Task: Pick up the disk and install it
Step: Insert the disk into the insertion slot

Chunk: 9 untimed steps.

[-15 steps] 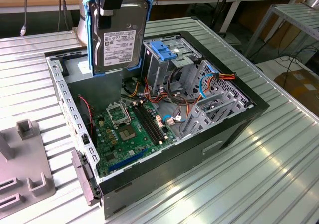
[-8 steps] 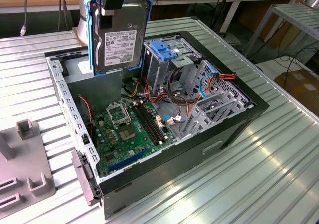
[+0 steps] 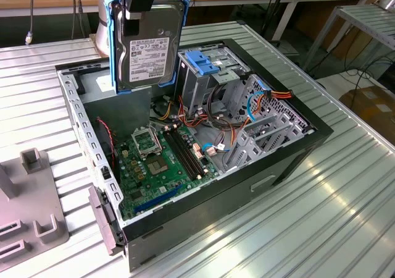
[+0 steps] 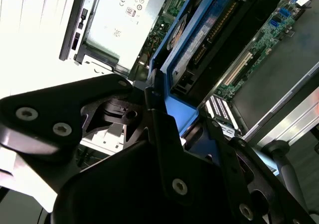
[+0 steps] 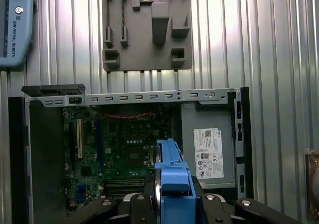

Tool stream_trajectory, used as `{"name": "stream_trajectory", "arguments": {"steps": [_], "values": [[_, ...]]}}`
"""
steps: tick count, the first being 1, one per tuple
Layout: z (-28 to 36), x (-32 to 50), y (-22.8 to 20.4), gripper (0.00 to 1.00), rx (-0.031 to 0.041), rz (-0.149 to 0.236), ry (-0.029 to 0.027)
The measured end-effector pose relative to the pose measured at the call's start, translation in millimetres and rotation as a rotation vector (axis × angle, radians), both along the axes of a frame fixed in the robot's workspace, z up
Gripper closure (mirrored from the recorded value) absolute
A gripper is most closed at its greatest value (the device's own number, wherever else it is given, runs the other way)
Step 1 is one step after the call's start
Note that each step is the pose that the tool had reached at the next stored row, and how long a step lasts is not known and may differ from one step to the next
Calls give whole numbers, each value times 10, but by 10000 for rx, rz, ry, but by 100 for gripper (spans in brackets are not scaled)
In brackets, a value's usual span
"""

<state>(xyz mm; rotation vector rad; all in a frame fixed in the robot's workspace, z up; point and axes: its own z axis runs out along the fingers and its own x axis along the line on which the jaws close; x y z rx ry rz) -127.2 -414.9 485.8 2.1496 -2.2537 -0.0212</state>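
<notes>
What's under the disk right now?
The disk, held by the end effector, hangs over the open case: power supply and motherboard lie below. The disk covers part of the case's back edge in the exterior view.

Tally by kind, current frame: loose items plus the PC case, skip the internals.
Disk, held by the gripper: 1
Open PC case: 1
Grey fixture plate: 1
Teach pendant: 1
Small silver chip in the fixture: 1
Item cut off at the right edge: 1
Total: at least 6
</notes>
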Motion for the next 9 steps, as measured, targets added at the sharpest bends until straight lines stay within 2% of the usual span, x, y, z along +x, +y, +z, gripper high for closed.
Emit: {"name": "stream_trajectory", "arguments": {"steps": [3,9], "values": [[0,1,-6,63,0,1,0],[0,1,-55,63,0,0,1]]}}
